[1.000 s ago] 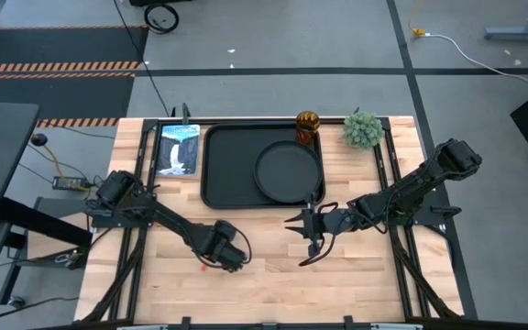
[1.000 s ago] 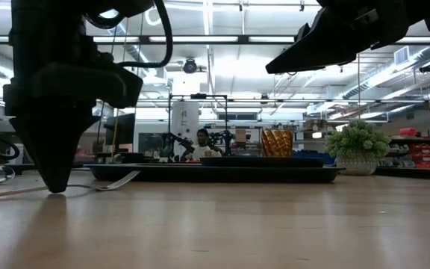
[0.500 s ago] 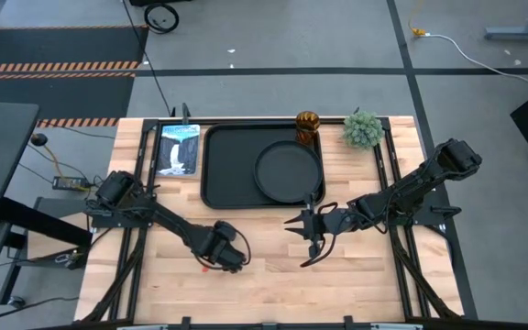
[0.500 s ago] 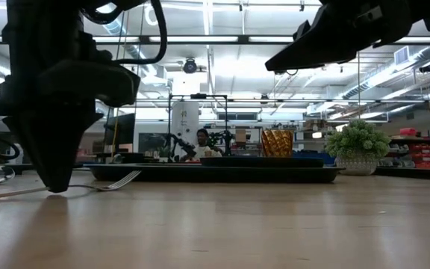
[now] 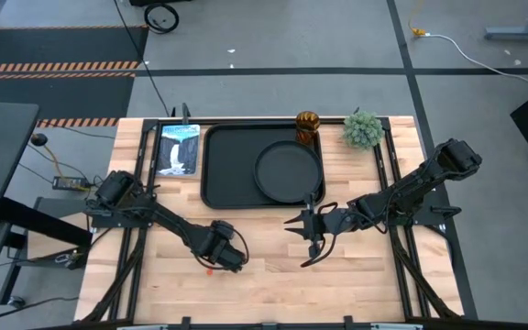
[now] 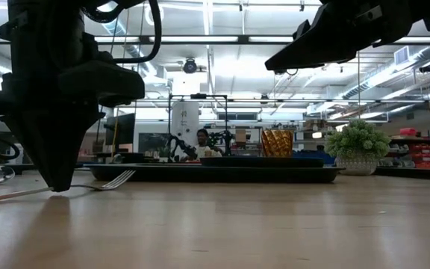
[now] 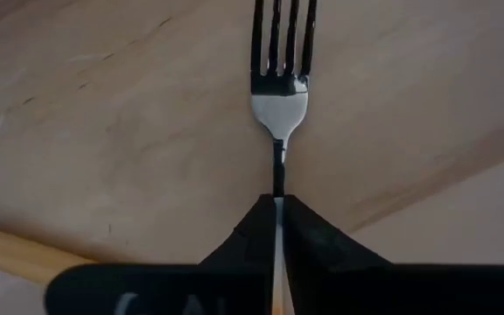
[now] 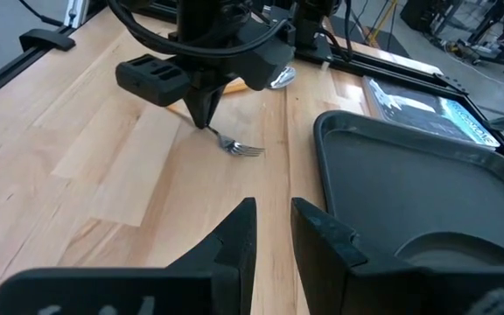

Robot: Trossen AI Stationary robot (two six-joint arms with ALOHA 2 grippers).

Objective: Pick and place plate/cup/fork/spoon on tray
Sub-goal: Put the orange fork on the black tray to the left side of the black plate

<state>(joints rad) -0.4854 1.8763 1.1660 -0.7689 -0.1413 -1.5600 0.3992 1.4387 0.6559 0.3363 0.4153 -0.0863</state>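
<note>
The fork [image 7: 279,96] lies on the wooden table in front of the tray [image 5: 223,165]; its tines also show in the right wrist view [image 8: 241,150]. My left gripper [image 5: 222,258] stands over it, shut on it. The plate [image 5: 288,171] rests flat in the tray's right half. The cup [image 5: 307,126] stands at the tray's far right corner. The spoon [image 8: 280,78] lies on the table behind my left gripper. My right gripper [image 8: 274,232] hovers open and empty, near the tray's near right corner. My left gripper pinches the fork's thin neck [image 7: 278,185], just behind the tines, between its two fingertips. The fingers come from above, pointing down, and lie across the fork. The orange handle end [image 6: 2,195] is down on the table and the tines [image 6: 119,179] stand slightly above it.
A blue-white picture card [image 5: 178,149] lies left of the tray. A small green plant [image 5: 363,129] stands at the far right. Bare wood stretches along the table's near edge. A person sits far off in the room [image 6: 202,142].
My left gripper has barely moved, staying low at the fork. In the low view the fork's tine end has moved a little.
</note>
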